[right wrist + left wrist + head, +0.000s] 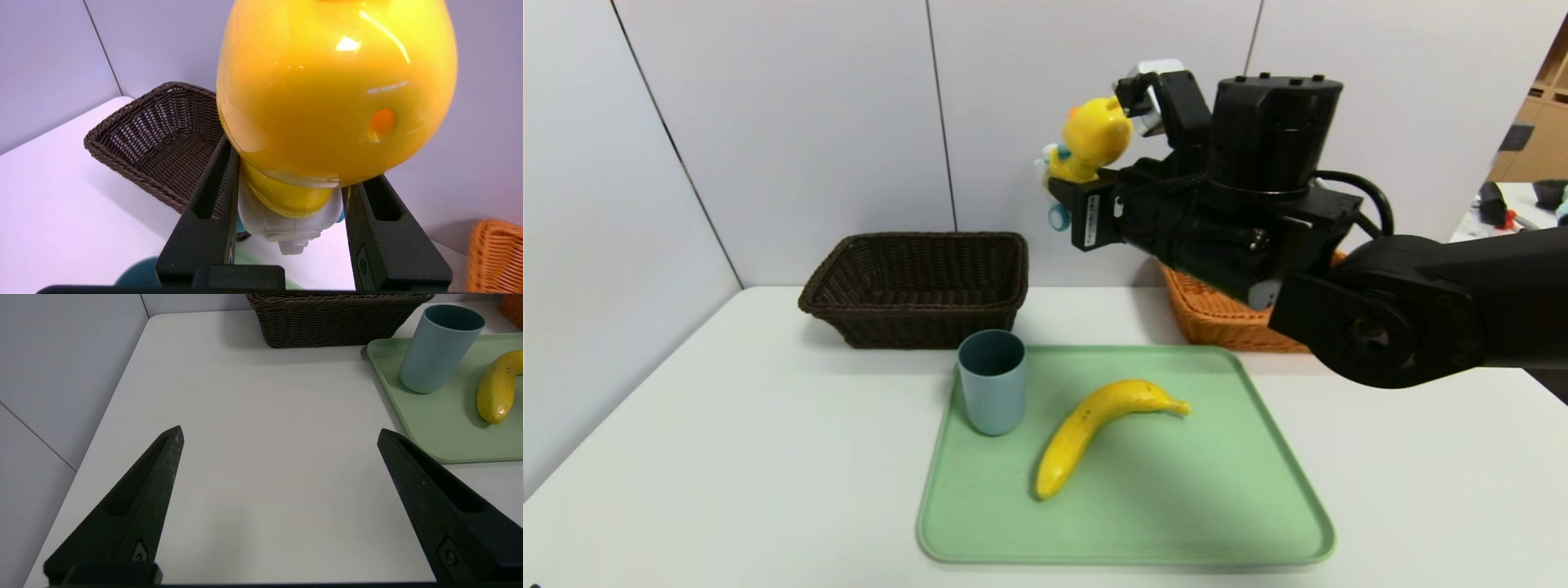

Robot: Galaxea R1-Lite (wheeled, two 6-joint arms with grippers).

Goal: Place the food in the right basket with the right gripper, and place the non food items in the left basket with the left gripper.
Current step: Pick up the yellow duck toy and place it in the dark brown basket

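Yellow toy (1098, 132), grasped between your right gripper's (1094, 175) fingers, raised above and behind the green tray (1176, 506); banana (1086, 429) and blue cup (994, 392) on the tray; dark basket (915, 327) behind its left part; orange basket (1217, 327) behind its right; your left gripper (280, 430), spread wide and unladen, left of the tray.

The banana (1086, 429) is showing yellow, the cup (994, 392) blue-grey, the tray (1176, 506) pale green; the baskets are displaying woven patterns, dark brown (915, 327) and orange (1233, 331).
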